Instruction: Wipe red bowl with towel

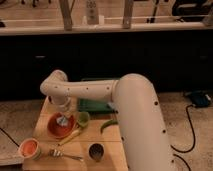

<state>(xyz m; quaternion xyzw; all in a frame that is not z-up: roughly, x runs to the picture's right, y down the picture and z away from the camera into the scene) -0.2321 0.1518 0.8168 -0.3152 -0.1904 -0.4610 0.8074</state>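
Observation:
The red bowl (54, 128) sits on the left part of the wooden table (46, 108). A pale crumpled towel (64, 122) lies inside the bowl, near its centre. My gripper (63, 114) hangs straight down from the white arm (95, 90) and reaches into the bowl, right on top of the towel. The wrist hides how it meets the towel.
A small green cup (83, 118) stands against the bowl's right side, with a yellow-green spoon (73, 135) below it. A green tray (94, 104) is behind, a green pepper (108, 125) to the right. In front are an orange bowl (29, 148), a fork (65, 155) and a dark cup (95, 151).

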